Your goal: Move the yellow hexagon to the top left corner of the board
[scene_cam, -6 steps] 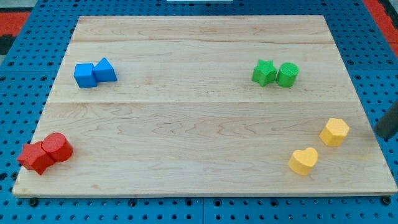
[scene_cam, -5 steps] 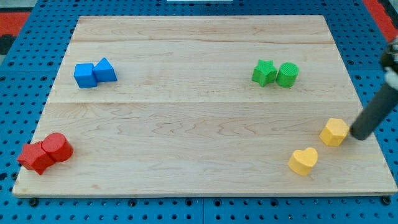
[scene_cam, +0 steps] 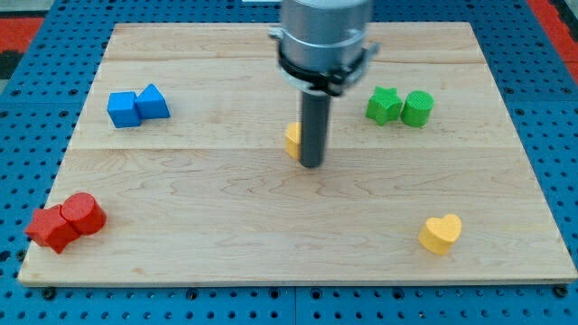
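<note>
yellow hexagon (scene_cam: pixel 293 140) mid-board | my tip (scene_cam: pixel 312 165) touching its right side | end effector: plain rod, nothing held

The arm's end was a broad grey metal cylinder (scene_cam: pixel 325 20), smooth and faintly shiny, cut off by the view's top. A black ring-shaped collar (scene_cam: pixel 322 70) clamped its lower edge, with small lugs jutting out at either side. Below the collar hung a straight dark grey rod (scene_cam: pixel 312 122), round in section and matte. My tip (scene_cam: pixel 312 164) was flat-ended, the same dark colour as the rod.
</note>
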Action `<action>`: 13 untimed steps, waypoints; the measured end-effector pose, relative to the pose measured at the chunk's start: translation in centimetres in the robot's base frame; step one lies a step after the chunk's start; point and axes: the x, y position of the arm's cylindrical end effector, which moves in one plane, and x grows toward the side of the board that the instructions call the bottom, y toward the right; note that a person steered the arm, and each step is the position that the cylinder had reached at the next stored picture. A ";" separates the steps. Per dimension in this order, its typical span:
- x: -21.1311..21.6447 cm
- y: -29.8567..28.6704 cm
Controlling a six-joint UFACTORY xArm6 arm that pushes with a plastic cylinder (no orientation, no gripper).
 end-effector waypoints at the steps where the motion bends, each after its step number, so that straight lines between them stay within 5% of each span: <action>1: -4.6 -6.0; 2: -5.5 -4.5; 3: -1.2 -1.3; 5: -8.7 0.2; 6: -11.9 -4.9; 7: -13.6 -5.5; 8: -10.3 -3.2; 10: -10.6 -13.8; 13: -15.4 -21.4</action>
